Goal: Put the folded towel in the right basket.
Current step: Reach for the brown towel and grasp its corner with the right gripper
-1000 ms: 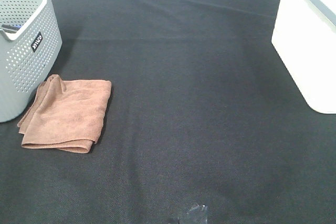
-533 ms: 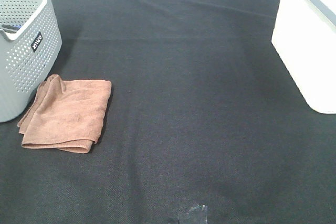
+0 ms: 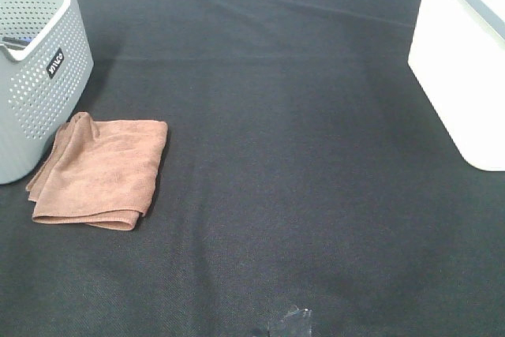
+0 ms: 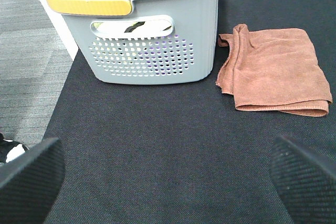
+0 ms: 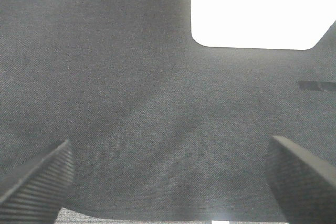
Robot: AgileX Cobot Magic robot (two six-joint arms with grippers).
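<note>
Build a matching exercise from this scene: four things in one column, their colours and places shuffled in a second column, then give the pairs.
1. folded towel
2. left basket
3. right basket
4. table cloth

A. white, at the right edge of the high view
B. black, spread over the table
C. brown, lying flat beside the left basket
D. grey, perforated wall

Pairs: 1-C, 2-D, 3-A, 4-B.

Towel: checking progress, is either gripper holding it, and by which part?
Nothing is held. The left gripper and right gripper are open; the towel lies beside the grey basket.
</note>
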